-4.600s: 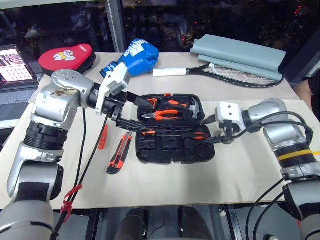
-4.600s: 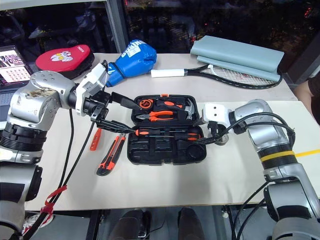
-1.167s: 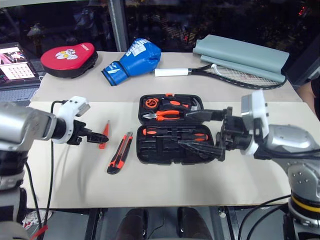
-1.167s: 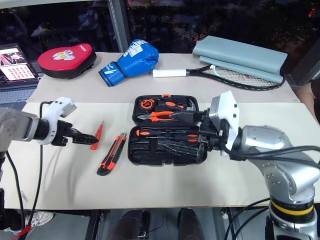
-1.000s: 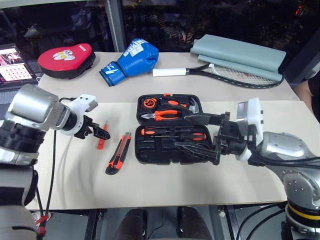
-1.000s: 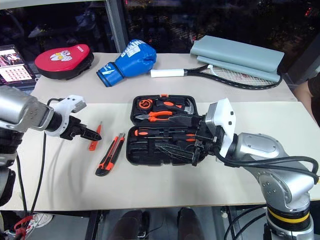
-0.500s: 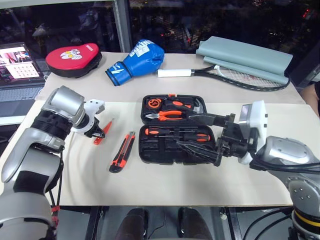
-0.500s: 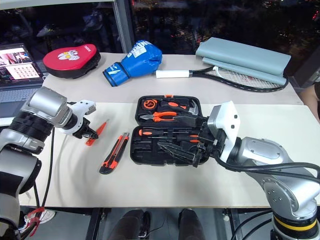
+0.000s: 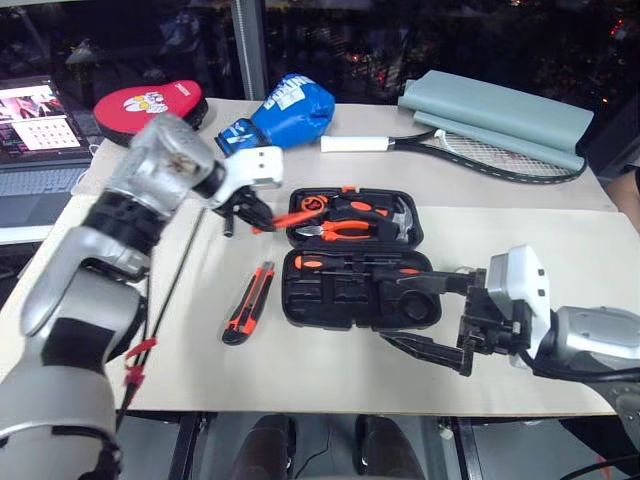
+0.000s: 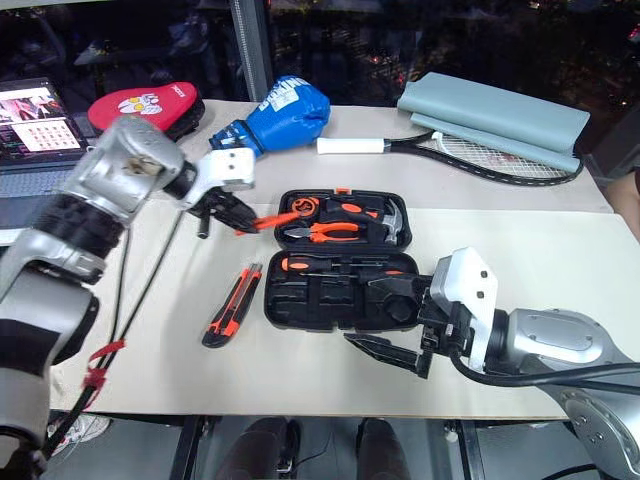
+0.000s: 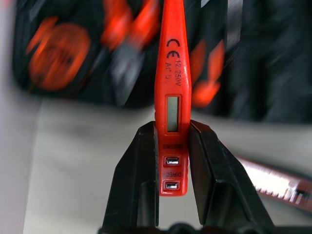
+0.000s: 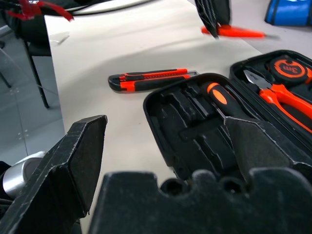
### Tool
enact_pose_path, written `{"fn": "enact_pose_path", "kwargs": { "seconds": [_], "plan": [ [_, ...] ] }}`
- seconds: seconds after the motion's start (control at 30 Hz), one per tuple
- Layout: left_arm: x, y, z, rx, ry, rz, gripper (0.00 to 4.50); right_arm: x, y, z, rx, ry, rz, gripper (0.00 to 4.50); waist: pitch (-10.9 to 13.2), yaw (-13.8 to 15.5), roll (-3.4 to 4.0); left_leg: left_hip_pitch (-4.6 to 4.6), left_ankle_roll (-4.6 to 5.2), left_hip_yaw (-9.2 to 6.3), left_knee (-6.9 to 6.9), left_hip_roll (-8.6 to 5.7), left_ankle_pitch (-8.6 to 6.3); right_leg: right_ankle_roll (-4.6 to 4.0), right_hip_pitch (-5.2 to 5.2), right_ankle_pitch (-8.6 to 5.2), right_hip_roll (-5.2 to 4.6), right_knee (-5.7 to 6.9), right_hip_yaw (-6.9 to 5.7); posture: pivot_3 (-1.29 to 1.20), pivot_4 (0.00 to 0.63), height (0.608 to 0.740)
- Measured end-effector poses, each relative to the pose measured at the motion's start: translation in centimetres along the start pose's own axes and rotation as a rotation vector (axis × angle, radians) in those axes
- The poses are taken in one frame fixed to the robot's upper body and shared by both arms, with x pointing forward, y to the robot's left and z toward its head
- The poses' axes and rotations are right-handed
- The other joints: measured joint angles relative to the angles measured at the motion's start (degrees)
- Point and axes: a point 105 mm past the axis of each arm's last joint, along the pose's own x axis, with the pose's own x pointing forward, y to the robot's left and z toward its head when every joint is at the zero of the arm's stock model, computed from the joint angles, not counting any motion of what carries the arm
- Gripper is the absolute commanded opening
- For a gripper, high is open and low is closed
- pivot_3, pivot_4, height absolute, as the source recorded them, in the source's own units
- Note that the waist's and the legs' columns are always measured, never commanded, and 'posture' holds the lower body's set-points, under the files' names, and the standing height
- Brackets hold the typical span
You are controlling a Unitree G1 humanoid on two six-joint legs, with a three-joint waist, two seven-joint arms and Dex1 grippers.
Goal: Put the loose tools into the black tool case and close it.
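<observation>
The left gripper (image 9: 245, 213) has its two black fingers clamped on the slim orange tester screwdriver (image 9: 290, 216), holding it in the air just beside the left edge of the open black moulded plastic tool case (image 9: 360, 300), its tip pointing towards the orange-handled pliers (image 9: 345, 228) in the case; the case lies open on the beige table mat (image 9: 300, 370), with an orange-and-black-handled screwdriver (image 9: 350, 265) lying in it; the orange-black utility knife (image 9: 248, 303) lies on the mat just left of the case; the right gripper (image 9: 425, 315), fingers wide apart and holding nothing, hovers at the case's near right corner.
</observation>
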Motion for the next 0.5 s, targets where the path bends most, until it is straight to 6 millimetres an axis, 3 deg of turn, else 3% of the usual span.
{"fn": "enact_pose_path", "kwargs": {
  "seconds": [0.17,0.33,0.5],
  "plan": [
    [2.3,-1.6,2.0,0.063,0.039,-0.078,0.42,-0.1,-0.1,0.0,0.004,-0.002,-0.031,4.5,0.0,-0.63,0.0,0.05,0.0,0.0,0.01,0.02,0.0,0.0,0.0,0.0,0.03,0.01,0.04,0.0,0.15,0.736],
    [4.4,-3.9,1.3,-0.002,0.071,-0.15,0.42,-0.4,0.1,0.1,0.012,-0.009,-0.07,4.5,0.0,-0.62,0.0,0.09,0.0,-0.03,0.09,0.05,0.0,0.0,0.04,-0.01,0.05,0.09,0.05,0.0,0.15,0.736],
    [4.8,-4.8,0.9,-0.031,0.103,-0.121,0.42,-0.4,0.4,-0.1,0.03,-0.012,-0.089,4.5,0.0,-0.56,0.0,0.15,0.0,-0.04,0.13,0.06,0.0,-0.01,0.08,0.0,0.05,0.12,0.05,0.0,0.15,0.736]
  ]
}}
